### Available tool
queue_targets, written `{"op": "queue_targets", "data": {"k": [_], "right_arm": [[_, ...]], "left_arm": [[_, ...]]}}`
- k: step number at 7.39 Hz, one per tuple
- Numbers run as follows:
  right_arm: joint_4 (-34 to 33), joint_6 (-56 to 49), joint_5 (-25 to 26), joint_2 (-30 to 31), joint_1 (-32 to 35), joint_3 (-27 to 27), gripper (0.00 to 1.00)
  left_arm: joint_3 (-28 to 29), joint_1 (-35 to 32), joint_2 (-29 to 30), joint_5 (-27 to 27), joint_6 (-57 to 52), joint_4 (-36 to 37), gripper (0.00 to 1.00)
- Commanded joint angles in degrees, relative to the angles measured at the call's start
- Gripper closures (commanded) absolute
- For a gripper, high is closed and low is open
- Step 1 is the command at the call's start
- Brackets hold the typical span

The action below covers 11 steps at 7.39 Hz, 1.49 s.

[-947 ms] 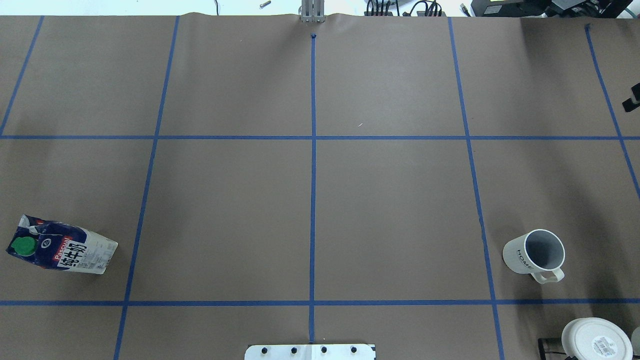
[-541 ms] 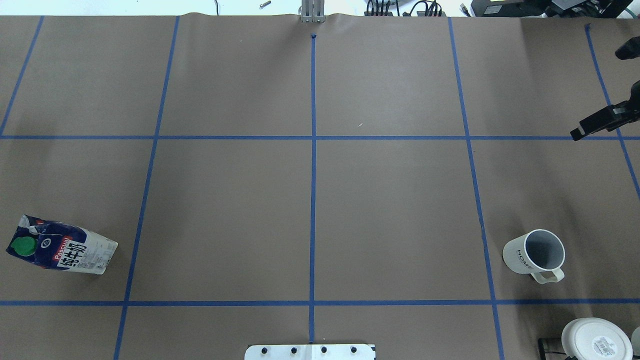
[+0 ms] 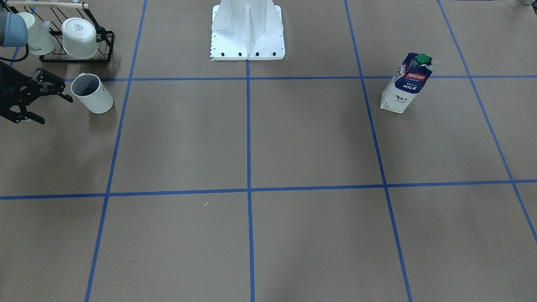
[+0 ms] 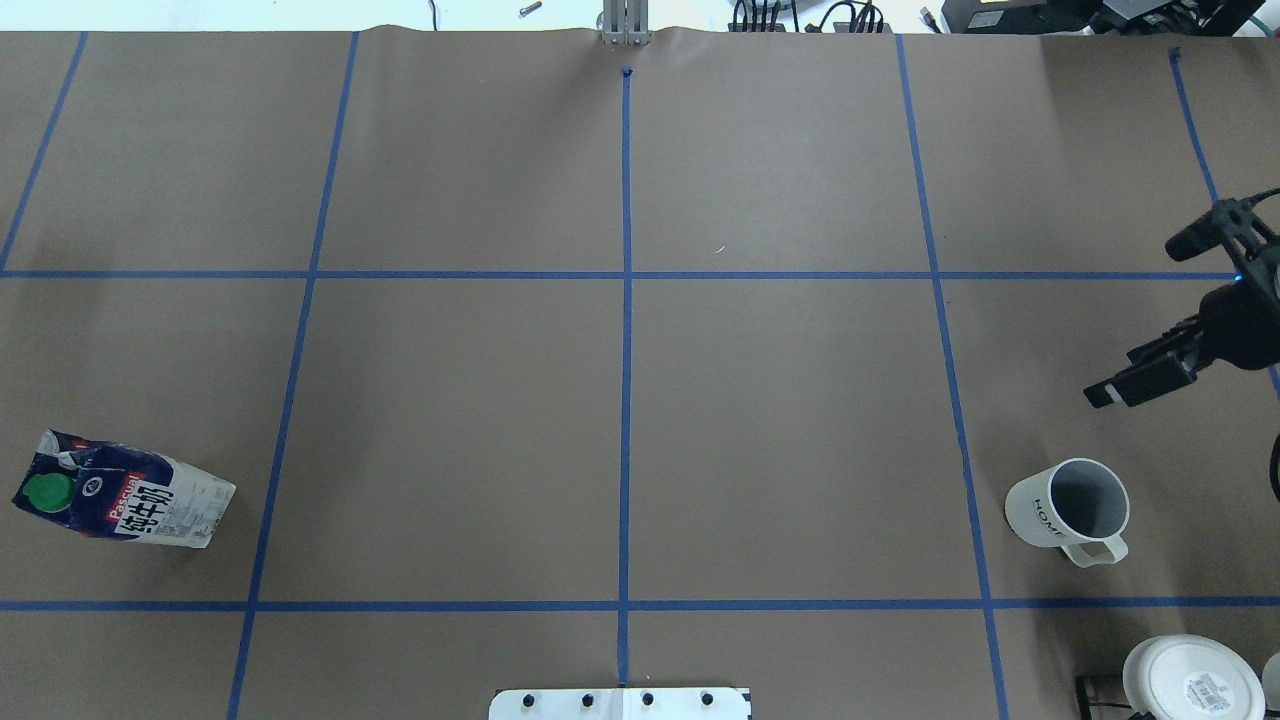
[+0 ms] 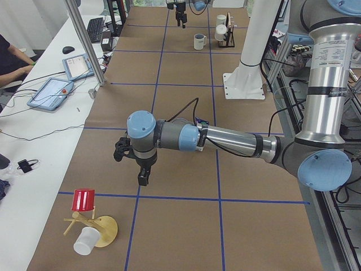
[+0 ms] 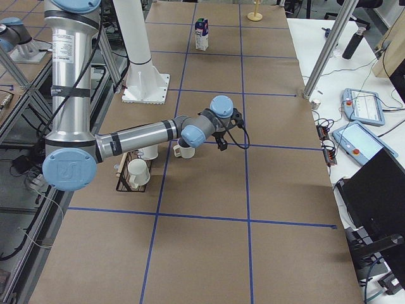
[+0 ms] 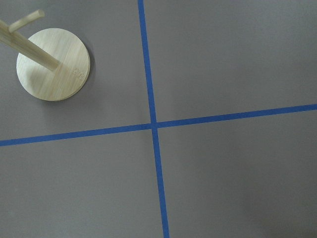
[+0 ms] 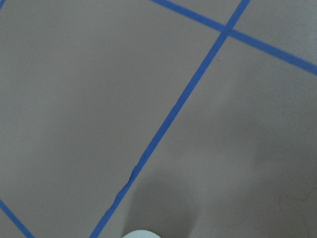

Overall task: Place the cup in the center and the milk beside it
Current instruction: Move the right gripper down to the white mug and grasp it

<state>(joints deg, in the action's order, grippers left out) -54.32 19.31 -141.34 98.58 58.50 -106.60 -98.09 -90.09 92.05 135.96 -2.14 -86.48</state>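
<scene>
Since the earlier overhead frames the right gripper (image 4: 1135, 322) has travelled in from the table's right edge, and it now hangs far to the robot's right of the center (image 4: 627, 275), only a little nearer the robot than that crossing. I see its two black fingers (image 4: 1140, 380) spread wide apart with nothing between them. The front-facing camera shows the same open stance (image 3: 55, 111).

The cup (image 4: 1065, 505) and the milk (image 4: 125, 500) sit where they were. The cup stands upright, mouth up, well to the right of the center and closer to the robot, and its handle points toward the robot's side. The fingers are near it but do not touch it. The milk stands upright on its base, far to the left of the center, also on the robot's side of it, with its green cap on top (image 3: 405, 84). A tiny white speck (image 4: 719, 249) lies just right of the center, on its far side.

The left gripper (image 5: 131, 164) shows only in the left-end camera, farther left of the center than the milk. I cannot tell whether it is spread or closed. Its wrist camera looks down on a wooden stand (image 7: 53, 64) beside a tape crossing.
</scene>
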Motion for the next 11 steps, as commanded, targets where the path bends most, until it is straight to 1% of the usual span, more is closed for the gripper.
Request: {"op": "queue_targets", "data": {"k": [1,2,3,5,6,7,8,9,11], "right_arm": [[5.63,0.29,0.1,4.07,-3.82,0.08,0.0],[5.63,0.38,0.62,4.08,-6.1,0.16,0.0],[5.54,0.38,3.15,4.08,-7.86,0.25,0.0],[5.54,0.38,3.88,4.08,-8.67,2.09,0.02],[5.54,0.29,3.96,4.08,-9.28,2.53,0.28],[5.54,0.29,3.96,4.08,-9.81,2.62,0.85],[5.54,0.29,3.96,3.99,-9.99,2.62,1.0],[5.54,0.29,3.53,3.99,-9.81,2.45,1.0],[5.54,0.38,-0.14,3.81,-6.14,2.01,1.0]], "left_arm": [[0.01,0.0,0.14,0.18,0.03,0.0,0.02],[0.01,0.0,0.14,0.18,0.03,0.08,0.02],[0.01,0.0,0.14,0.18,0.03,0.08,0.02],[0.01,0.0,0.14,0.27,0.03,0.08,0.02],[0.09,0.0,0.14,0.18,0.03,0.17,0.02],[0.1,0.0,0.14,0.27,0.03,0.17,0.02],[0.18,0.0,0.14,0.27,0.03,0.17,0.02],[0.1,0.0,0.14,0.27,0.03,0.17,0.02],[-0.25,0.0,0.06,0.27,0.12,0.17,0.02]]}}
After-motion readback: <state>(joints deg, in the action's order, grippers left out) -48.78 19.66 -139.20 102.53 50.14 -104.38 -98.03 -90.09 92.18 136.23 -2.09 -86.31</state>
